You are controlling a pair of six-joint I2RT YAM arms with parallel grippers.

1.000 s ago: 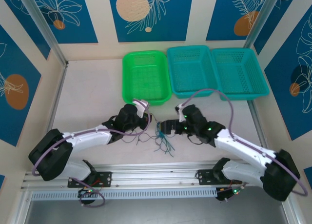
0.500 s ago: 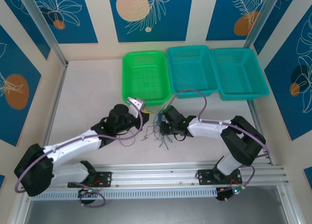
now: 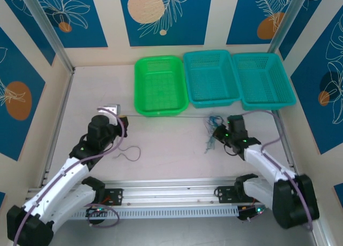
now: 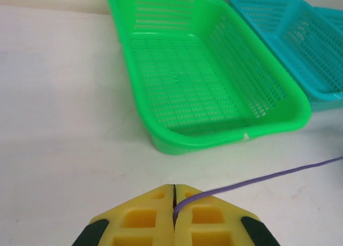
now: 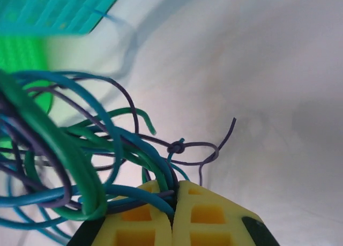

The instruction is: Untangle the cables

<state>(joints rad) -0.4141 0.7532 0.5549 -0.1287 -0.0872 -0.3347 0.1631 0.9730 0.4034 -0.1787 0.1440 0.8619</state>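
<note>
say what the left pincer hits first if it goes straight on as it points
Most likely the green basket, its near wall: the left pincer, shut on a purple cable, points at it across bare table, though depth is unclear.

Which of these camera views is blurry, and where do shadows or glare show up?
Right wrist: the cables nearest the lens and the teal basket corner are out of focus; the small knot just beyond the right pincer is sharper. Left wrist: sharp throughout, the purple strand in the left pincer crisp, a soft shadow under the green basket. Top external: even light, no glare.
</note>
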